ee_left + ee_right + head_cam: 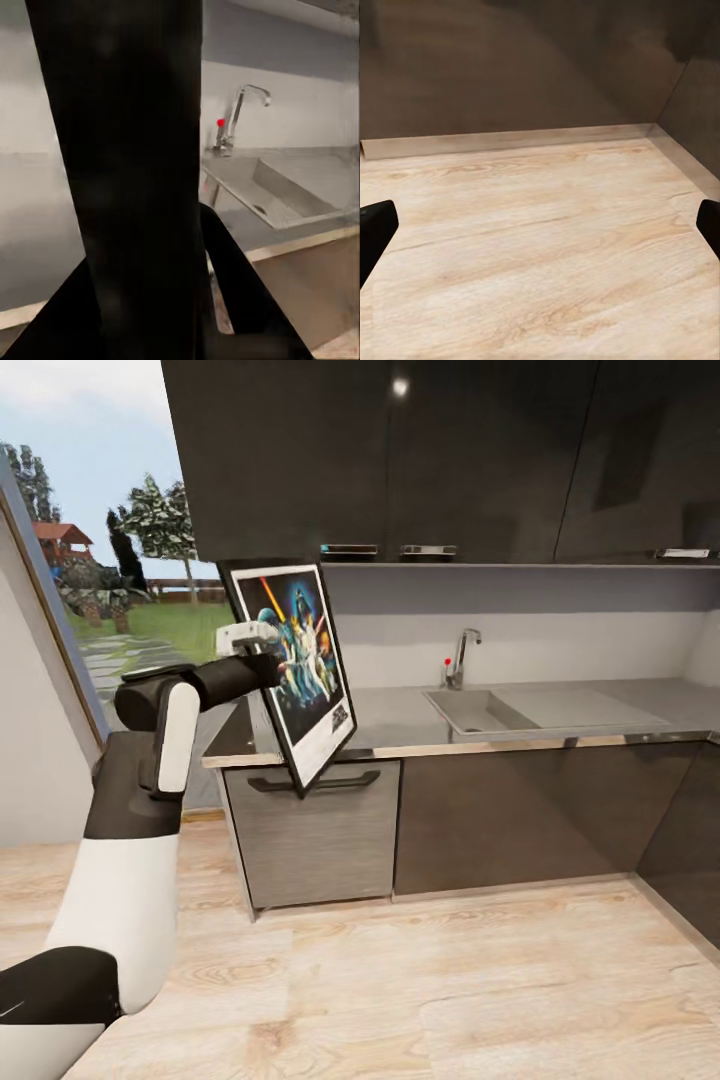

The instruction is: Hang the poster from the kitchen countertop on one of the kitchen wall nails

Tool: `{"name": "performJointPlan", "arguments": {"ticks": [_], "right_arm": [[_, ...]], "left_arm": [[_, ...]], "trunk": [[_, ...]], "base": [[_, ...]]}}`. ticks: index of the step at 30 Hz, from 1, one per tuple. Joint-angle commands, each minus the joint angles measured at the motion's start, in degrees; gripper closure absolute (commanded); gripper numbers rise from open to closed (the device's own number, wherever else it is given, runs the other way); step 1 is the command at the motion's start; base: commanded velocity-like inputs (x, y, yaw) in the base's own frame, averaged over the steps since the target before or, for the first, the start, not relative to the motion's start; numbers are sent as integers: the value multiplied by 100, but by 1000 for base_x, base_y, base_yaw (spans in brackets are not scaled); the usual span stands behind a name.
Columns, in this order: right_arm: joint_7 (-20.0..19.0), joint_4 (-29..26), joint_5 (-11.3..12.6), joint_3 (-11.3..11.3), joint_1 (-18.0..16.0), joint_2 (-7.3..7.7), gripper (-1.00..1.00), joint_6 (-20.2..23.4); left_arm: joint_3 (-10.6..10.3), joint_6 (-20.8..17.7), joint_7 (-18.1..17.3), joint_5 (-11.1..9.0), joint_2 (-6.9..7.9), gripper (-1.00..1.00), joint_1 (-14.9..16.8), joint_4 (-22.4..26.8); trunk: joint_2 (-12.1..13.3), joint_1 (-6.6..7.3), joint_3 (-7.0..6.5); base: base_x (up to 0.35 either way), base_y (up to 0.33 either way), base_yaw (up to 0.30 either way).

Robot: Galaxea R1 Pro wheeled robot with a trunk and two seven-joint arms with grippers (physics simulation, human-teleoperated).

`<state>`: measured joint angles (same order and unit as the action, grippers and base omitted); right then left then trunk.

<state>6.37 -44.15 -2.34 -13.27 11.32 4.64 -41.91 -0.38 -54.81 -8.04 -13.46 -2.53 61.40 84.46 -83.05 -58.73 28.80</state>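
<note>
A: Where is the poster [303,665] now?

B: Left of centre in the head view, off the bench [600,710] and in the left hand [262,640], which grips it at its left edge, roughly mid-height. Its long axis runs up and down but leans, the top toward the upper left of the frame, the bottom corner hanging in front of the drawer handle [315,781].

A: Is that hand closed on it?

B: It looks clamped on the frame. In the left wrist view the poster's dark back [127,172] sits right between the fingers [240,285], with the chrome tap [236,116] beyond.

A: And the right hand?

B: Its fingertips [375,232] stand wide apart at the frame's edges over bare wooden floor [540,247], holding nothing.

A: So which way to the nail?

B: I see no nail on the wall. The left arm carries the poster, so I'd judge it makes the hang.

A: Any writing?

B: A black title at the poster's lower right, too small to read.
</note>
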Motion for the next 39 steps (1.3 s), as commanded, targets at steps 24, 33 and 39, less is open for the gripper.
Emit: {"name": "performJointPlan", "arguments": {"ticks": [24, 33, 39], "right_arm": [[-2993, -1239, -4, -111, 2, 378, -100, 1596], [-6006, -2565, 17, -1781, 2, 438, -100, 3032], [-7314, -3740, 28, -2201, -38, 449, -100, 4152]], "left_arm": [[-1478, 1921, -5732, 79, 1003, 100, -1696, 58], [-577, 2074, -7176, -194, 1059, 100, -2155, 10], [-463, 2068, -7405, -235, 1062, 100, -2206, -6]], "trunk": [[-3, 0, 5], [-3, 0, 5], [-3, 0, 5]], "base": [[0, 0, 0], [0, 0, 0], [0, 0, 0]]}}
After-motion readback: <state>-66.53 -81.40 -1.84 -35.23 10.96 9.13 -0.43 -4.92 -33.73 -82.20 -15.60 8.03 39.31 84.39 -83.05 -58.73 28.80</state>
